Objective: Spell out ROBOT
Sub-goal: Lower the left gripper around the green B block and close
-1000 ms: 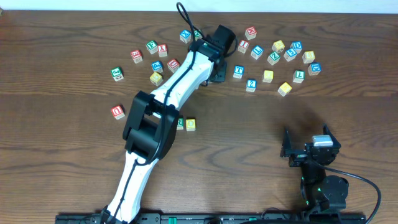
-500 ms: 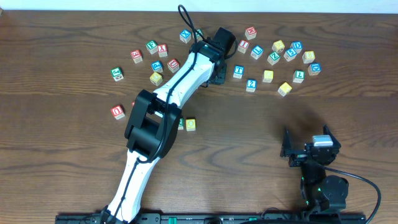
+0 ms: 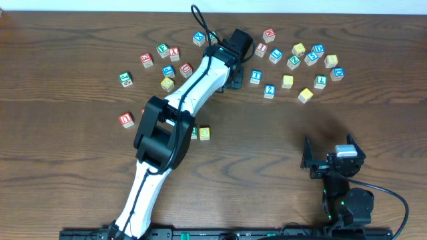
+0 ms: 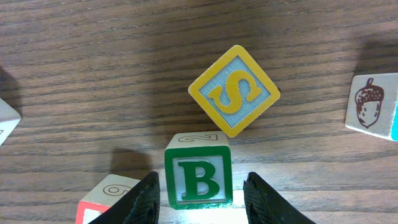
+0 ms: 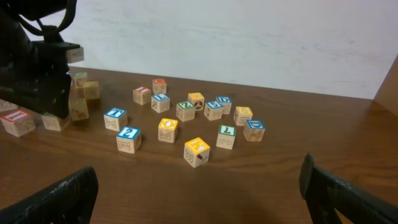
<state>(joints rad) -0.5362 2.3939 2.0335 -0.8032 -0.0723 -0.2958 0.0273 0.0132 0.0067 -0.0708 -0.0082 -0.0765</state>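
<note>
The left pincer (image 4: 200,186) sits close around the green B block (image 4: 198,177), near the middle of the table's (image 4: 93,50) far edge. I cannot tell if it squeezes. A yellow S block (image 4: 234,91) sits just beyond. The right pincer (image 5: 199,199) gapes wide by the near right corner.

- A robotics lab is suggested.
- A left arm (image 3: 193,87) and a right arm (image 3: 343,193) are mounted at one wooden tabletop (image 3: 333,120).
- A plain white wall (image 5: 249,37) is seen behind.
- Cables (image 3: 399,195) are left exposed.
</note>
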